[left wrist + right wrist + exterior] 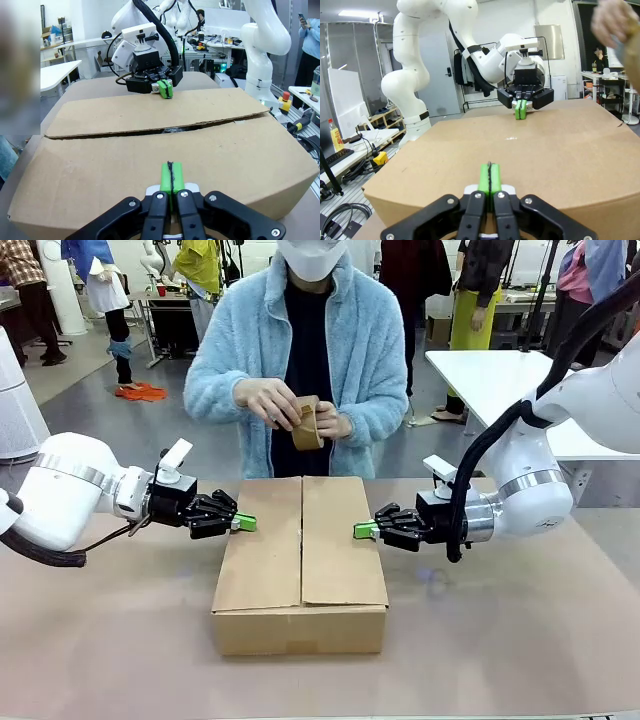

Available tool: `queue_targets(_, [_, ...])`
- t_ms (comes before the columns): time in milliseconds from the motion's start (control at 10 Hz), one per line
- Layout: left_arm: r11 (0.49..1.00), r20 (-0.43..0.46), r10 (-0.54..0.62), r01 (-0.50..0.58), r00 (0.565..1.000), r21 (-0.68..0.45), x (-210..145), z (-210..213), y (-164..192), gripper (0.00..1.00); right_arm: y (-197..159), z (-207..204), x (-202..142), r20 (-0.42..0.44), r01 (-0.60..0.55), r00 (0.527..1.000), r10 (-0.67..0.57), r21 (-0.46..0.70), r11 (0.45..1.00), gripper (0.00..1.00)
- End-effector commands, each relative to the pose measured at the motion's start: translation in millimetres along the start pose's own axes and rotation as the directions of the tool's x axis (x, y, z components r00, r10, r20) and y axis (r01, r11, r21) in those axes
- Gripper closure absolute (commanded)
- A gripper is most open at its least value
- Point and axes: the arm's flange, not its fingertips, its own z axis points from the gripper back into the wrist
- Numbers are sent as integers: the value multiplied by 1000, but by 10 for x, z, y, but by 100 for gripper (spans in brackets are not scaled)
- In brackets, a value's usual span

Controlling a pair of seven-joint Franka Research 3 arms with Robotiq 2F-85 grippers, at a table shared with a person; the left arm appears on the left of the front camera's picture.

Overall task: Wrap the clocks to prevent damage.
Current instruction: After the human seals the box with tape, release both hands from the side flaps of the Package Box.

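Note:
A closed cardboard box lies in the middle of the table, its two top flaps meeting along a seam. The clocks are hidden. My left gripper is shut, its green pads touching the box's left top edge. Opposite it, my right gripper is shut at the right top edge. In the left wrist view my left gripper rests on the near flap, with the right gripper across the box. The right wrist view has the right gripper on the box and the left gripper beyond.
A person in a fluffy blue jacket stands at the far side, both hands working a brown tape roll above the box's far edge. A white table stands at the back right. Bare tabletop surrounds the box.

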Motion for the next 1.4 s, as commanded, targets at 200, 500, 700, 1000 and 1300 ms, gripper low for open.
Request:
queue_targets(200, [1000,-2,7,-7,1000,13,-21,-38,10,100,-4,-10,-5,-7,0,1000,-1,-18,1000,99])
queue_targets(500, [1000,-2,7,-7,1000,13,-21,-38,10,100,-4,-10,-5,-7,0,1000,-1,-18,1000,99])
queue_targets(700, [1000,-2,7,-7,1000,13,-21,-38,10,100,-4,-10,-5,-7,0,1000,-1,-18,1000,99])
queue_targets(1000, [1000,-2,7,-7,1000,13,-21,-38,10,100,-4,-10,-5,-7,0,1000,-1,-18,1000,99])
queue_targets(1300, [1000,-2,7,-7,1000,13,-21,-38,10,100,-4,-10,-5,-7,0,1000,-1,-18,1000,99])
